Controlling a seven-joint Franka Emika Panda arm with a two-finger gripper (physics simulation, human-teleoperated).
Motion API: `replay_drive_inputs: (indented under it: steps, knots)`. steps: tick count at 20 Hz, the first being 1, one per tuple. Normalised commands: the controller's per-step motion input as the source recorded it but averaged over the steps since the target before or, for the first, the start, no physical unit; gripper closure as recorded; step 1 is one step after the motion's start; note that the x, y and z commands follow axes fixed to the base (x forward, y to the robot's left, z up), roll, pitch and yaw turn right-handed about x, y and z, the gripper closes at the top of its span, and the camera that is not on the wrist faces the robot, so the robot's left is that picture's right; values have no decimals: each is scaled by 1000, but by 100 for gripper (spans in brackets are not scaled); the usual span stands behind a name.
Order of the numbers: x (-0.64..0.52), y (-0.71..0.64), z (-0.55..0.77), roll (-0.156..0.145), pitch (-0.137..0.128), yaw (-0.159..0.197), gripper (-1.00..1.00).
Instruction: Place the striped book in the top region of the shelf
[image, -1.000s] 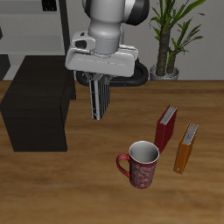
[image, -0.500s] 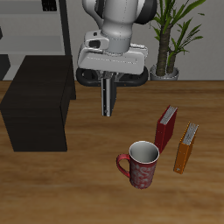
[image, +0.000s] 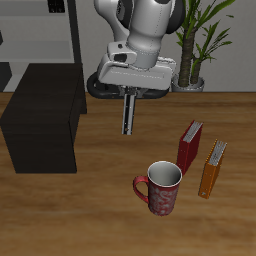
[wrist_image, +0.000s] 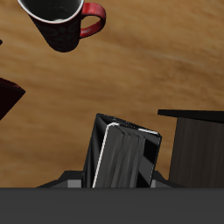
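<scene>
Shelf (image: 42, 117) sits at 9 o'clock on the surface (image: 110, 215). Striped book (image: 128, 116) hangs upright in the hand (image: 128, 100), above the surface, near centre, between shelf & the other books, apart from both. Mug (image: 160, 187) at 5 o'clock, nearer front edge. Two upright books (image: 189, 147) (image: 212, 168) at 3–4 o'clock, side by side, just beside mug. Plant pot (image: 189, 80) at 1 o'clock, far back.

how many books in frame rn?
3. The striped book hangs in the gripper above the table, beside the shelf. The red book and orange book stand together past the mug. None seem hidden.
</scene>
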Motion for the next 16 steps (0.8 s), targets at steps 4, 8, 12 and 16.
replay_drive_inputs:
  steps: [4, 8, 12, 16]
  knots:
    - [-75, -40, -61, -43, 36, 32, 100]
    - [-60, 129, -15, -114, 5, 68, 100]
    - [-110, 113, 267, -124, -36, 43, 100]
    - [-81, 113, 276, -131, -43, 43, 100]
